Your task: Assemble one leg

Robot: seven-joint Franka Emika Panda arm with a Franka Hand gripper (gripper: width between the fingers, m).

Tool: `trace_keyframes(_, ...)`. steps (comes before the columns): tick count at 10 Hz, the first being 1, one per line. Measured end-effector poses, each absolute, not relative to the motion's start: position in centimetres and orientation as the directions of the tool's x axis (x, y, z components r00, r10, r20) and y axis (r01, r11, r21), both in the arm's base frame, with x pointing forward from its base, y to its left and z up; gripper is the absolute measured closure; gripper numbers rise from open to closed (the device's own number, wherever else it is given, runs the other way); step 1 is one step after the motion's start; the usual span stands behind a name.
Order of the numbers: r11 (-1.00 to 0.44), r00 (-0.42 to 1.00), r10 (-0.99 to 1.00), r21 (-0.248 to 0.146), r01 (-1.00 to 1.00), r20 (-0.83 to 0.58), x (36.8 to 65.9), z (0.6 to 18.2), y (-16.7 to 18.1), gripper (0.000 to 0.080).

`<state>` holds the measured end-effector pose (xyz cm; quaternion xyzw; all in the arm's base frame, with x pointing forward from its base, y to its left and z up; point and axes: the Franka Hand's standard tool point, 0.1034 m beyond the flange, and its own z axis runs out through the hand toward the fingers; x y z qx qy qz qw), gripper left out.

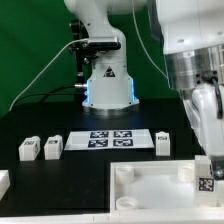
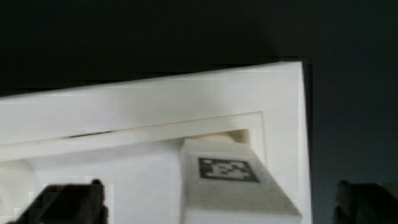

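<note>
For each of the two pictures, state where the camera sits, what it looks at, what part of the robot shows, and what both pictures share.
Exterior view: off the arm, looking across the black table at the robot base; the arm comes down at the exterior view's right, open near the leg at the tabletop; spare legs and the marker board lie behind.
Wrist view: on the wrist, looking down past the dark fingertips.
Shared: the tagged leg and the tabletop.

White glossy arm (image 1: 195,60); silver collar, dark finger pads (image 2: 71,203)
</note>
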<state>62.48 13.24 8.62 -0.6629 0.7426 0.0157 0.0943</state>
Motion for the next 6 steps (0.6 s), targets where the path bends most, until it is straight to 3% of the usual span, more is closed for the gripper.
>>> trace_keyframes(2,0.117,-0.097,-0.981,-0.110,-0.987,-0.171,62.30,9.92,13.75,0.0150)
trace_keyframes(6,0.115,-0.096,-0.981,-0.107,-0.988,-0.168,62.22,9.65,13.75,0.0150)
